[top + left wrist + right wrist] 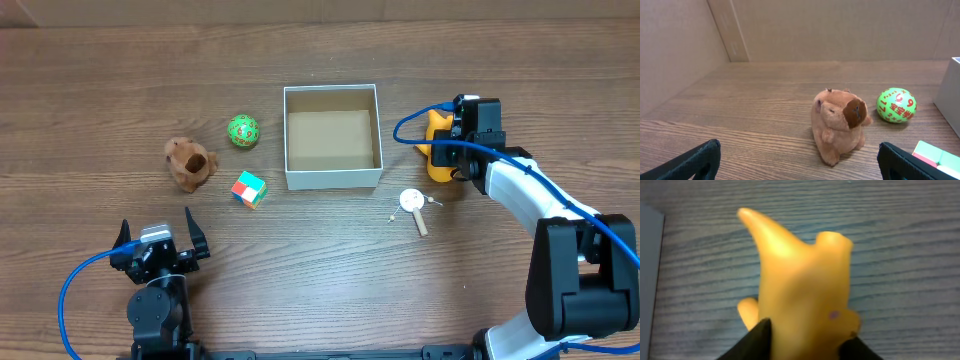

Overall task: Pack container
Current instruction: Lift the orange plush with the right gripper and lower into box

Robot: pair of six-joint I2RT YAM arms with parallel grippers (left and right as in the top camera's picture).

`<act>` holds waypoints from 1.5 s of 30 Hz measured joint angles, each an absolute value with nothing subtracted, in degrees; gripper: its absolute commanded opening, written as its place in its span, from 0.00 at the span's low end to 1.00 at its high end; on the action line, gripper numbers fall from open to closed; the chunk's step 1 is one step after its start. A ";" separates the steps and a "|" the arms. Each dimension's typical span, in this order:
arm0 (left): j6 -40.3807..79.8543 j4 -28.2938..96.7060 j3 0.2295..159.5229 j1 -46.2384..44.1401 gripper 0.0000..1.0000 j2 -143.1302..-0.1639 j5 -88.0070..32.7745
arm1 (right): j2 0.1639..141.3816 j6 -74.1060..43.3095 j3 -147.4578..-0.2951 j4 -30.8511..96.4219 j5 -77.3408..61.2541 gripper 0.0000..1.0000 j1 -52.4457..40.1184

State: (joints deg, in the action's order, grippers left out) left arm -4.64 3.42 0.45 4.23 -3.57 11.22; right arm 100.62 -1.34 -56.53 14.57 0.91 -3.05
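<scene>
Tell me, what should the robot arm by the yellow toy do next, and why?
Probably squeeze firmly and lift a little. The right gripper has a finger on each side of the yellow toy, which seems to rest on the table beside the empty container. I can't tell if it grips yet, so a sure hold comes first.

- A brown wooden table (100, 80) fills the overhead view, its grain running from nine to three o'clock.
- In the left wrist view, a plain beige back wall (840, 30) stands at twelve o'clock.
- A matching side panel (675, 55) stands at nine o'clock.
- The light is soft and even.
</scene>
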 measured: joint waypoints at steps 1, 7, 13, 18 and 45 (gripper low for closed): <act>-4.64 3.42 0.45 4.23 1.00 -3.57 11.22 | 100.62 -1.37 -56.53 14.59 0.91 0.27 -3.05; -4.67 3.42 0.45 4.23 1.00 -3.57 11.22 | 100.62 -1.23 -56.53 14.59 0.91 0.14 -3.05; -4.67 3.42 0.45 4.23 1.00 -3.57 11.22 | 100.49 -1.26 -60.47 21.52 1.10 0.12 -3.05; -4.67 3.44 0.45 4.23 1.00 -3.57 11.22 | 98.83 -1.26 -73.38 34.20 2.81 0.12 -4.12; -4.64 3.42 0.45 4.23 1.00 -3.57 11.22 | 98.02 -9.41 -90.96 47.13 6.90 0.12 -29.17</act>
